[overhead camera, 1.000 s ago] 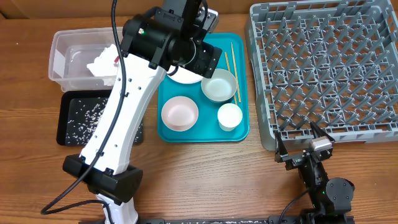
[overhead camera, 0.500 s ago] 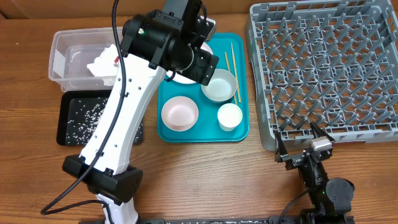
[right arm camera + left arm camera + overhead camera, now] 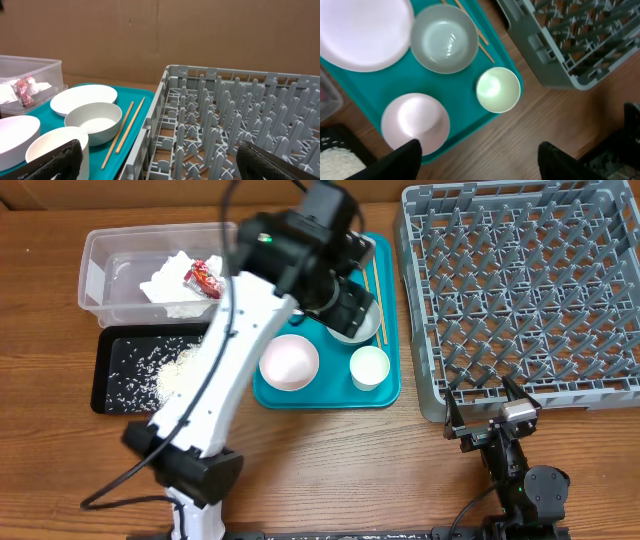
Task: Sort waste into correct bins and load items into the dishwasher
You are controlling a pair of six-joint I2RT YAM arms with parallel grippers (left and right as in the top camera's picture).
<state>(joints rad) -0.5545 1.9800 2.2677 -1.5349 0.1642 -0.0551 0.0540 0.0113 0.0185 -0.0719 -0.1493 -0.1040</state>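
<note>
The clear tub (image 3: 100,275) holds the white napkin (image 3: 165,280) and the red wrapper (image 3: 203,277). Rice (image 3: 175,375) lies in the black tray (image 3: 110,375). On the teal tray (image 3: 330,395) are a pale dish (image 3: 289,361), a cup (image 3: 369,366), a bowl (image 3: 445,37), a white plate (image 3: 365,32) and chopsticks (image 3: 377,265). My left gripper (image 3: 480,160) is open and empty, high over the tray. My right gripper (image 3: 487,420) is open and empty, above the table in front of the grey dish rack (image 3: 520,290).
My left arm (image 3: 240,340) reaches across the teal tray's left side and hides most of the plate and part of the bowl from overhead. The rack fills the right of the table. A cardboard wall (image 3: 160,35) stands behind the table.
My left arm has swung right, off the tub side and over the teal tray. The wrapper in the tub and a rice heap in the black tray now show. The right arm has not moved.
</note>
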